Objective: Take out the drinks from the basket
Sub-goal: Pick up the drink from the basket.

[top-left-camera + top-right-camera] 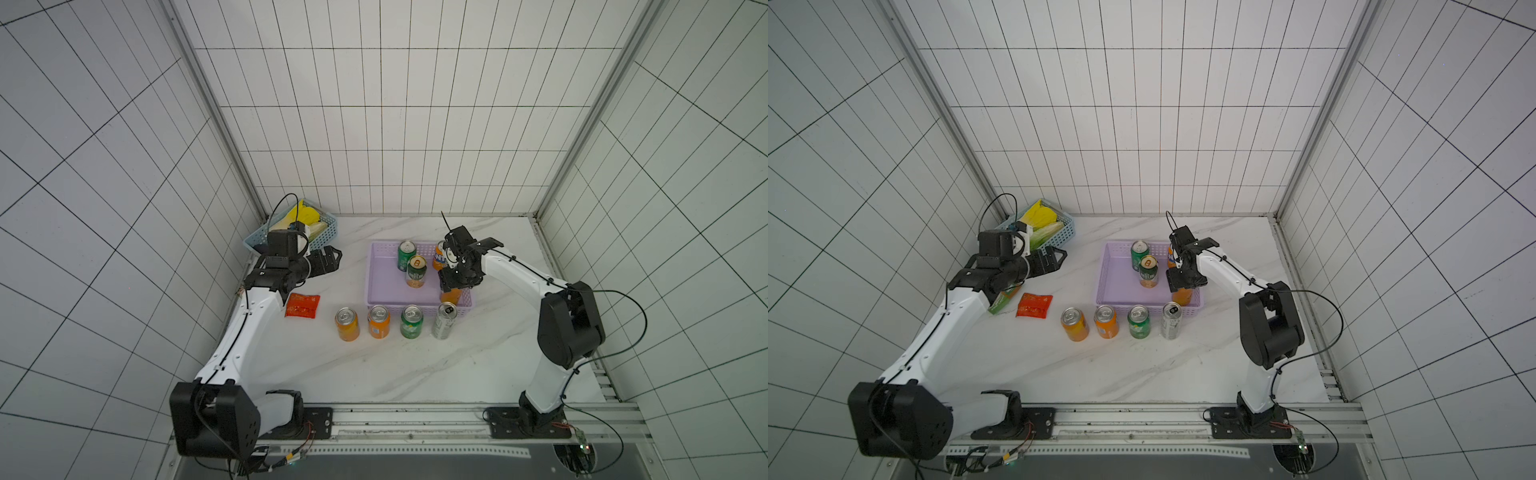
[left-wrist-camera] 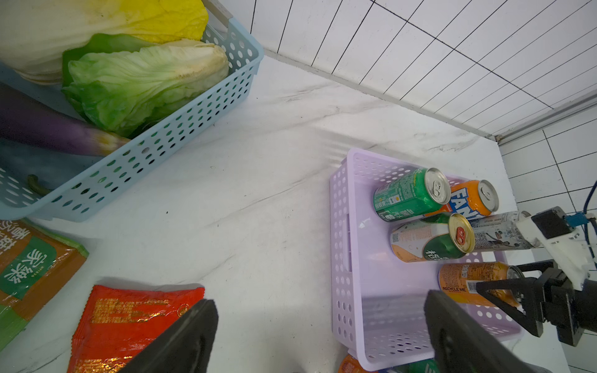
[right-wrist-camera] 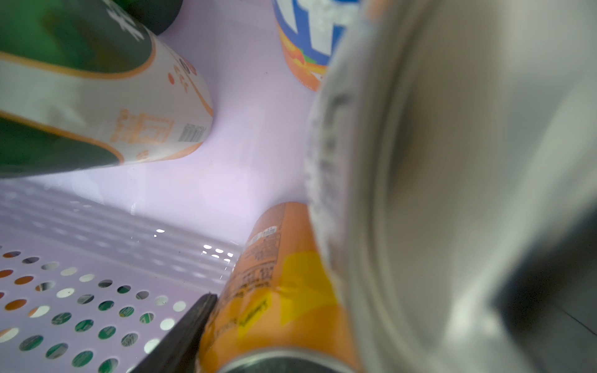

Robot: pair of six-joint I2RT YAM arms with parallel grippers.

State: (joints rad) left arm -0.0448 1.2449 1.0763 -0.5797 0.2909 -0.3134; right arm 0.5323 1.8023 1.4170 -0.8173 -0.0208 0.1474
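The lilac basket (image 1: 371,270) holds a green can (image 1: 406,254), a gold-topped green can (image 1: 416,271), an orange Fanta can (image 1: 438,257), a slim silver can (image 2: 494,234) and an upright orange can (image 1: 451,297). My right gripper (image 1: 454,286) straddles that orange can from above. One of its fingers (image 3: 184,332) lies against the can's side (image 3: 274,306); the silver can hides the other. In front of the basket stand two orange cans (image 1: 347,324) (image 1: 378,321), a green one (image 1: 412,321) and a silver one (image 1: 444,320). My left gripper (image 1: 332,259) is open and empty, left of the basket.
A light-blue basket (image 1: 330,232) of vegetables sits in the back left corner. A red snack packet (image 1: 302,305) and a green-orange packet (image 1: 1003,301) lie beside the left arm. Tiled walls close in at the back and on both sides.
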